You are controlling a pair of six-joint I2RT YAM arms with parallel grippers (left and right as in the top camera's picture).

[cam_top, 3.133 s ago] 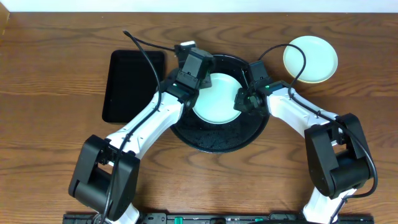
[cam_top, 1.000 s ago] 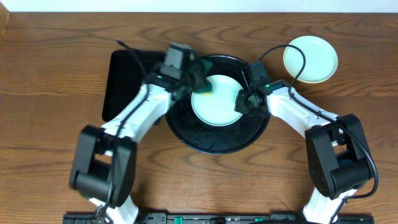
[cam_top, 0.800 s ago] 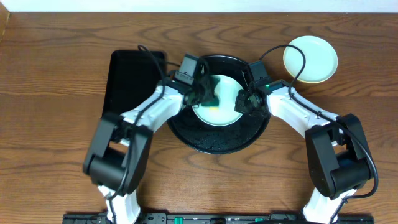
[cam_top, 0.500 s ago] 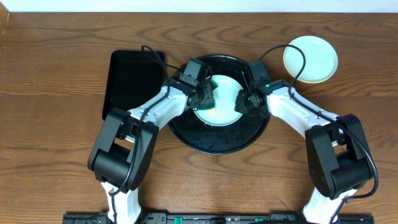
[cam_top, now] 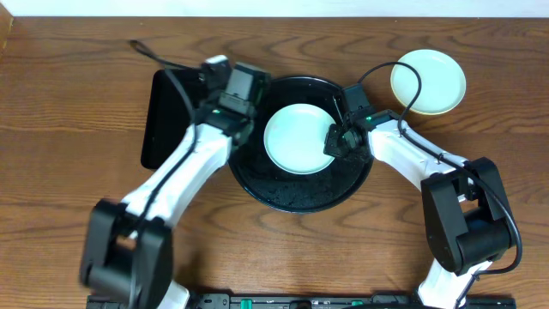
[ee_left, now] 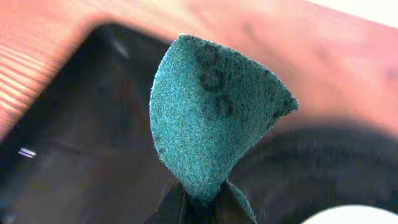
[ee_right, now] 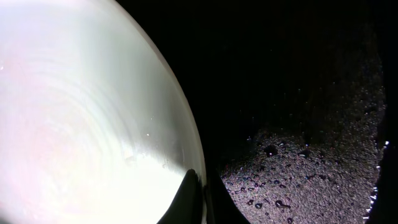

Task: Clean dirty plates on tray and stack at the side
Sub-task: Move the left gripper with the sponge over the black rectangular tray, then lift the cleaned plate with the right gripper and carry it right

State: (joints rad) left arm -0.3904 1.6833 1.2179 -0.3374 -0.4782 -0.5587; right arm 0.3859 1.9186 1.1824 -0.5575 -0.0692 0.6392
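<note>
Now the left end effector (ee_left: 200, 202), clamping the green pad (ee_left: 211, 124), has swung left off the plate (cam_top: 296, 137) pinched by the right end effector (ee_right: 198, 196); wiping looks done.

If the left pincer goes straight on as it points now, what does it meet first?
Probably the rectangular black tray, touched first by the green scouring pad that the left pincer holds; depth is unclear.

Mint plate (cam_top: 296, 137); black tray (cam_top: 300, 193); teal pad (ee_left: 208, 118); brown wood-grain tabletop (cam_top: 69, 197).

Overhead looks straight down; wrist views close, sharing tray (cam_top: 300, 193).
</note>
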